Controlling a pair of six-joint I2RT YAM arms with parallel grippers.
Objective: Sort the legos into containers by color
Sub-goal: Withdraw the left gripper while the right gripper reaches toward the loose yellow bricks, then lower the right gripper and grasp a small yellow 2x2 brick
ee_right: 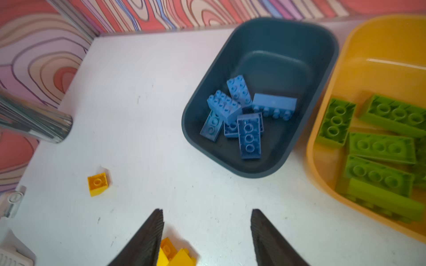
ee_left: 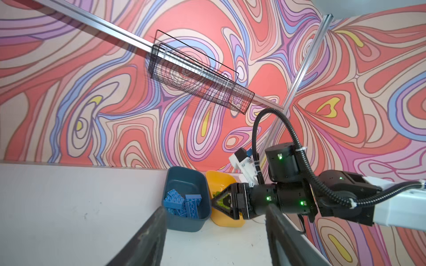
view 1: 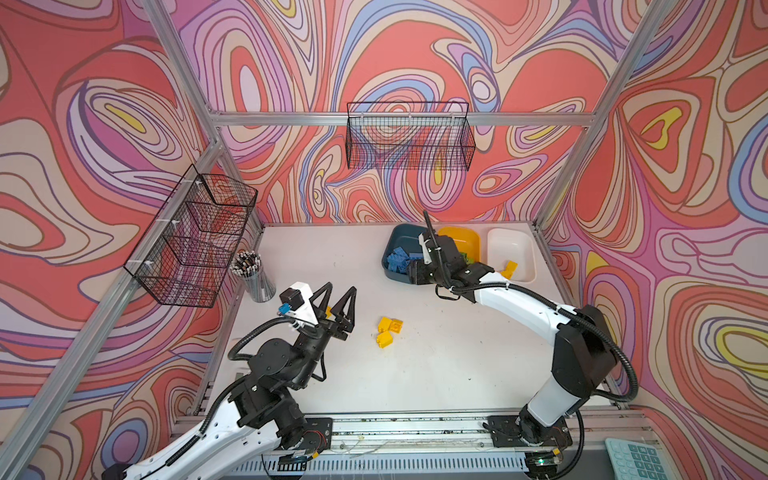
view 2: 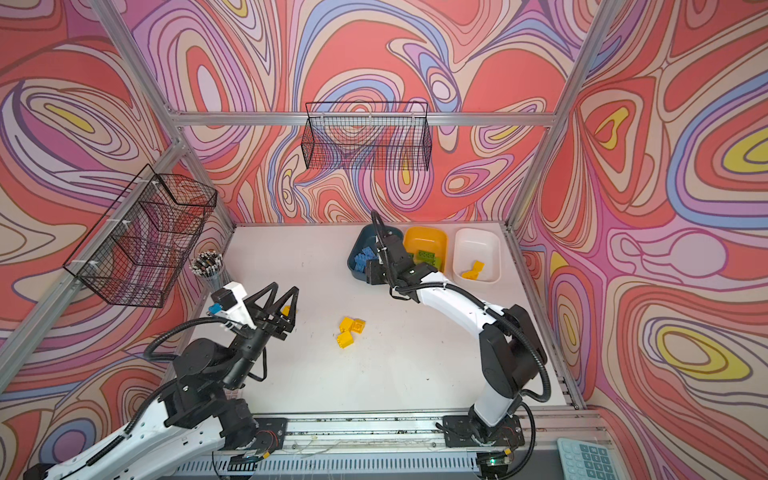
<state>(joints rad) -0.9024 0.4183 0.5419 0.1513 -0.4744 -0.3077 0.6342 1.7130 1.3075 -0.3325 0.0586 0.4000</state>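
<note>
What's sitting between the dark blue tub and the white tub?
The rounded yellow-orange plastic tub, holding lime green studded bricks; a top view shows it.

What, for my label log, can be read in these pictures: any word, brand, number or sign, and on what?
No text can be read.
Pale teal plastic calculator: key marks too small to read.
Blue studded plastic bricks: stud tops blurred, no brand legible.

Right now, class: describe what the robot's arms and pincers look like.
The left arm and right arm have white shells, black joints and black ribbed cables with white ties. The left pincer and right pincer have black, open triangular fingers. Small green lights dot the right arm's joints.
</note>
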